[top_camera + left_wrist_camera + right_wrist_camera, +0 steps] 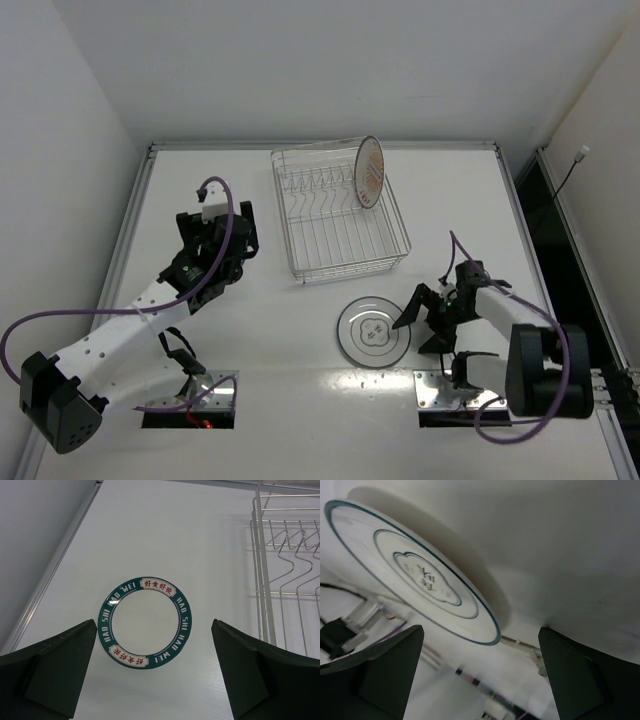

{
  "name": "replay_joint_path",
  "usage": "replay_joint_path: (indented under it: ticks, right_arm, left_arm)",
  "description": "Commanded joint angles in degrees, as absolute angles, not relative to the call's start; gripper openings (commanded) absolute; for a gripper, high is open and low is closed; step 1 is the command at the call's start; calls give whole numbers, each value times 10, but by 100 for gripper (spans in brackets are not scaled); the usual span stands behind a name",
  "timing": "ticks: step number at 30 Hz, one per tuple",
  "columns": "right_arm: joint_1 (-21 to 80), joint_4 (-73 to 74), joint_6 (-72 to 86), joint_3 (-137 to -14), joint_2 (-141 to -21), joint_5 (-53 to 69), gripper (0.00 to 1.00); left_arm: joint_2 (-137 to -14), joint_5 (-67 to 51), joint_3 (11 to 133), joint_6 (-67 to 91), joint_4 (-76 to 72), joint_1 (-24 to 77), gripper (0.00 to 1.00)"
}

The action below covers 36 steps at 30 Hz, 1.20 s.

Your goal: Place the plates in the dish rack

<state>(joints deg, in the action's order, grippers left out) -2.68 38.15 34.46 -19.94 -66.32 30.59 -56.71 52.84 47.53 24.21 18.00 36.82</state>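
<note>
**Top view.** One dish rack [340,215] stands centre-rear on the table [480,220], with open surface on all four sides. There are three plates. The orange-rimmed plate [370,170] stands upright at the rack's far right corner. The dark-rimmed plate [373,332] lies flat just in front of the rack's near edge. The left gripper [215,228] hangs left of the rack, apart from it. The right gripper [418,330] sits just beside the flat plate's right rim.

**Left wrist view.** The left gripper [154,625] is spread wide and empty above one green-rimmed plate. The rack's left wall [259,580] is at the right.

**Right wrist view.** The right gripper [481,628] is spread wide and grips nothing. The dark-rimmed plate [420,575] lies ahead of it.
</note>
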Motion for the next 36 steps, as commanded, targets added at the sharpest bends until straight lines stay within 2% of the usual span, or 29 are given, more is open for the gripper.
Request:
replay_joint_path:
  ticks: [1,3,5,8,9,12,13,18,19,25,27,31,36]
  right_arm:
    - [-57,301,279,-203,-725,392,96]
    - [-62,282,240,-203,-807,420,92]
    - [-62,276,214,-214,-856,445,84]
    - [-68,270,199,-232,-879,450,73]
    - [-68,263,205,-232,-879,442,66]
    - [-62,226,212,-225,-896,447,50]
    - [-62,221,212,-225,-903,447,39]
    - [-57,207,225,-219,-890,447,12]
    - [-57,214,225,-219,-884,447,0]
    - [-57,308,225,-236,-756,373,0]
    - [-57,359,225,-245,-669,344,0]
    - [-52,458,220,-327,-543,272,0]
    - [-14,526,220,-442,-526,190,0]
  left_arm:
    - [-554,541,498,240,178,372,100]
    - [-554,541,498,240,178,372,100]
    - [-554,541,498,240,178,372,100]
    - [-554,541,498,240,178,372,100]
    - [-554,541,498,240,178,372,100]
    - [-554,541,498,240,178,372,100]
    - [-554,541,498,240,178,372,100]
    - [-554,541,498,240,178,372,100]
    - [-554,541,498,240,178,372,100]
    - [-554,541,493,240,178,372,100]
    - [-554,541,493,240,178,372,100]
    - [-554,541,493,240,178,372,100]
    - [-554,547,493,240,178,372,100]
